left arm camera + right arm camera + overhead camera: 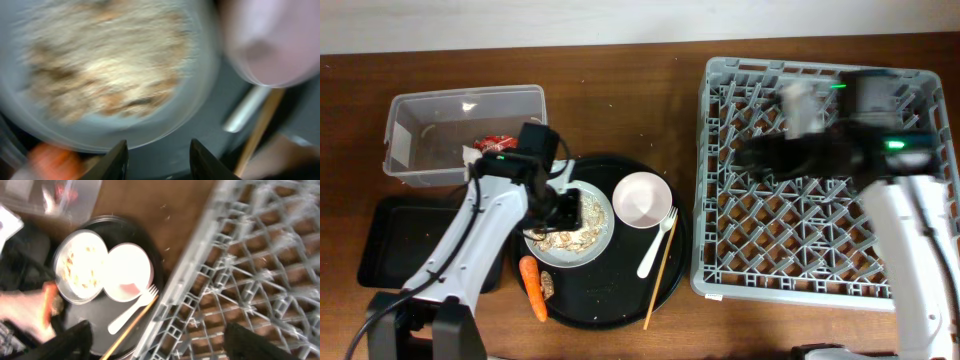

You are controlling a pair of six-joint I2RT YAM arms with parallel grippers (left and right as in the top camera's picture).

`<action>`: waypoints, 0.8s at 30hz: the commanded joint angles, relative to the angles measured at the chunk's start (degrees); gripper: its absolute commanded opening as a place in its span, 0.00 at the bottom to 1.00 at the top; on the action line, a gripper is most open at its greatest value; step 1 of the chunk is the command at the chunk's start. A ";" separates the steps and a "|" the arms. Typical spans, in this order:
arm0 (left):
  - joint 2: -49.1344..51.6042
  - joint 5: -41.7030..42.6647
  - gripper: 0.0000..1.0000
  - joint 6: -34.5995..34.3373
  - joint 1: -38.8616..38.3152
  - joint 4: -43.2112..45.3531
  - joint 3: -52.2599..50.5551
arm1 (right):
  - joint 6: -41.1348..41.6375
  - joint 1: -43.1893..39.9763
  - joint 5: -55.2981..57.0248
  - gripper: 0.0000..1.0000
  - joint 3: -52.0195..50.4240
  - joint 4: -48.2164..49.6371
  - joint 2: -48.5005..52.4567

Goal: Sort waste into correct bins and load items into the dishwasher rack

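The white plate [605, 228] with beige food scraps [565, 240] lies on the round black tray [610, 305]. With it are the pink bowl [642, 198], white fork [655, 250], chopsticks [660, 285], carrot [532, 288] and brown scrap [549, 285]. My left gripper [565, 205] hovers low over the plate, open and empty [157, 160]. The left wrist view shows scraps [110, 65] and bowl [270, 40], blurred. My right gripper [760, 155] is open and empty [160, 342] above the left part of the grey rack [820, 250]. The red wrapper [495, 143] lies in the clear tub [465, 100]. No cups show.
The shallow black tray [390, 240] lies in front of the tub at the left. The right wrist view shows the plate [80, 265], bowl [127, 272], fork [130, 312] and rack edge [200, 280]. Both arms are motion-blurred. Bare brown table lies between the round tray and the rack.
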 commanded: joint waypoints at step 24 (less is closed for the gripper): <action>-7.58 -10.36 0.44 -6.93 14.58 -4.92 0.26 | 2.62 25.07 22.38 0.47 0.44 19.85 30.60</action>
